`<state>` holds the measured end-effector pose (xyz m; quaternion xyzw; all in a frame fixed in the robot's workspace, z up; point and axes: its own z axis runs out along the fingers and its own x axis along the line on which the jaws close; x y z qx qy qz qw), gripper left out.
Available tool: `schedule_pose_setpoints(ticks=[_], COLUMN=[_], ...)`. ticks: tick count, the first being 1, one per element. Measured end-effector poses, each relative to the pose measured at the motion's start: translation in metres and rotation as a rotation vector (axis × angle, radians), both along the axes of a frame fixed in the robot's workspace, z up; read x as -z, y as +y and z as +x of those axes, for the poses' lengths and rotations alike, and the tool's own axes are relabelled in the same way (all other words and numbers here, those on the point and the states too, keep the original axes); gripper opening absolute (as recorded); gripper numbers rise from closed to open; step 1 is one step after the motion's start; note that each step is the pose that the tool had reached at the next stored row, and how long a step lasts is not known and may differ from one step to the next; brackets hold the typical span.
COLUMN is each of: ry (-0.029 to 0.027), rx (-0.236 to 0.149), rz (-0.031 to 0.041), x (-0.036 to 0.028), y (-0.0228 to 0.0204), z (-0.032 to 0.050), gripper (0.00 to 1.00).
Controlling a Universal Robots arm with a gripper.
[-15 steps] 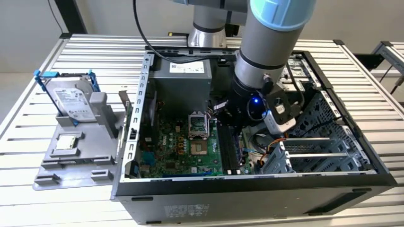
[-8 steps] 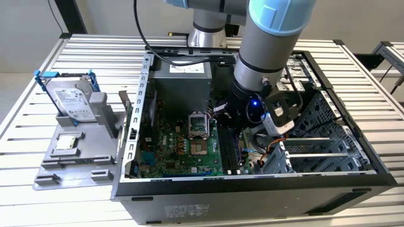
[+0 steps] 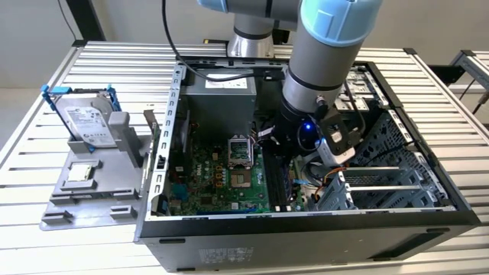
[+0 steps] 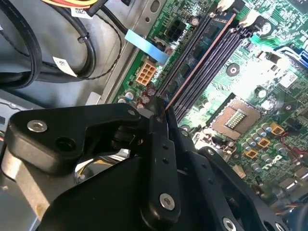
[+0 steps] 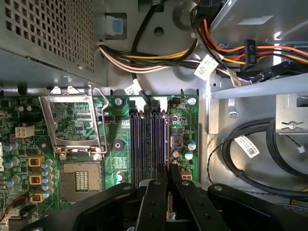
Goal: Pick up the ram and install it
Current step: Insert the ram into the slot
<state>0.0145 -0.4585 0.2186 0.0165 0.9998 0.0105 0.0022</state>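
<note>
Deep inside the open computer case point(image 3: 306, 229), my gripper point(image 3: 286, 156) hangs over the memory slots point(image 5: 144, 144) of the green motherboard point(image 3: 221, 183). In the second wrist view the black fingers point(image 4: 161, 144) are pressed together on the ram point(image 4: 202, 60). The ram is seen edge-on as a thin dark strip running along one slot toward the white latches point(image 4: 222, 5). In the first wrist view the gripper point(image 5: 168, 174) has a greenish sliver of the ram point(image 5: 169, 209) between its fingers. Whether the stick is fully down in the slot I cannot tell.
A silver hard drive point(image 3: 84, 117) in a blue frame and a small square chip point(image 3: 82, 172) sit on a grey stand at the exterior view's left. Near the slots are the processor socket point(image 5: 79, 178), cable bundles point(image 5: 159, 55), the power supply point(image 3: 221, 94) and a drive cage point(image 3: 382, 172).
</note>
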Motion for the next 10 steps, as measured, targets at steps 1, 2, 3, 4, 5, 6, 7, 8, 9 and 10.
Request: schedule_pose_setpoints(ticks=[1, 2, 3, 4, 5, 6, 7, 8, 9, 10], ry=[0.0001, 0.0001, 0.0002, 0.0003, 0.0008, 0.0014, 0.0032, 0.0058, 0.0070, 0.0082], rx=[-0.003, -0.007, -0.011, -0.016, -0.021, -0.023, -0.023, -0.024, -0.024, -0.023], rz=[-0.0003, -0.0001, -0.0001, -0.0002, -0.0002, -0.0001, 0.0000, 0.0000, 0.0001, 0.0001], x=[0.0008, 0.0014, 0.0018, 0.0018, 0.0019, 0.0020, 0.0020, 0.0020, 0.0021, 0.0024], y=[0.0000, 0.0000, 0.0000, 0.0000, 0.0000, 0.0000, 0.0000, 0.0000, 0.0000, 0.0000], z=[0.0000, -0.0001, -0.0001, -0.0001, -0.0002, -0.0002, -0.0001, -0.0001, -0.0002, -0.0001], gripper=[0.00, 0.00, 0.00, 0.00, 0.00, 0.00, 0.00, 0.00, 0.00, 0.00])
